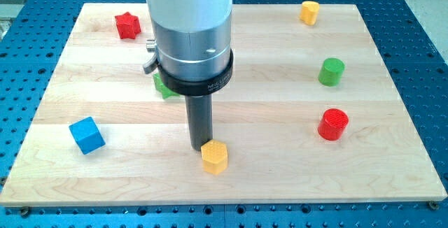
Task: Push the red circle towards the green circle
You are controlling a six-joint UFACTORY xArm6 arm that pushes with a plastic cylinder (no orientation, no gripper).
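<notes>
The red circle (333, 124) stands at the view's right, below the green circle (332, 71), with a gap of bare board between them. My tip (201, 147) is near the bottom middle, touching or just above-left of a yellow hexagon block (215, 157). The tip is far to the left of the red circle.
A red star block (127, 25) sits at the top left. A blue cube (87, 135) lies at the lower left. A yellow block (309, 11) is at the top right. A green block (164, 87) is partly hidden behind the arm. The wooden board (392, 165) ends close below.
</notes>
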